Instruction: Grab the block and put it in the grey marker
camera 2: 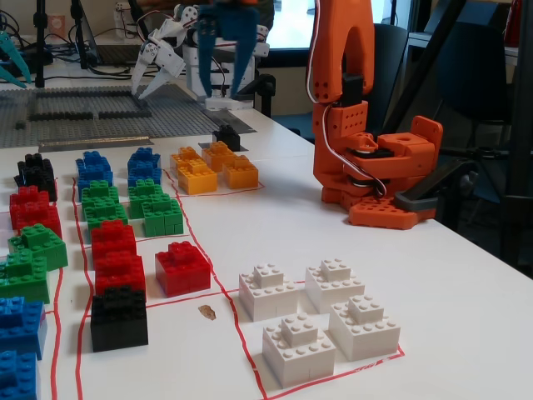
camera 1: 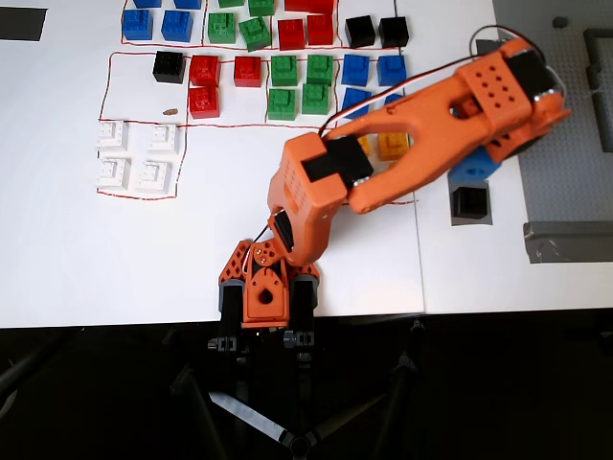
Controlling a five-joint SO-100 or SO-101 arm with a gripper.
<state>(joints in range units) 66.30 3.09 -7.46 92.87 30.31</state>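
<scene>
A black studded block (camera 1: pixel 470 202) sits on the small grey marker (camera 1: pixel 471 220) to the right of the red-outlined area. In the fixed view the block (camera 2: pixel 226 135) is at the far end of the table. My gripper, with blue fingers (camera 1: pixel 475 172), hangs just above and beside this block. In the fixed view my gripper (camera 2: pixel 221 79) is well above the block, its jaws apart and empty. Other black blocks (camera 1: pixel 169 65) (camera 1: pixel 375 31) stand among the coloured rows.
Rows of blue, green, red and yellow blocks (camera 1: pixel 287 67) fill the red-outlined areas, with white blocks (camera 1: pixel 139 153) at the left. A grey studded baseplate (camera 1: pixel 575 115) and a long grey tape strip (camera 1: pixel 565 240) lie to the right. A white gripper (camera 2: pixel 158 62) stands beyond the baseplate.
</scene>
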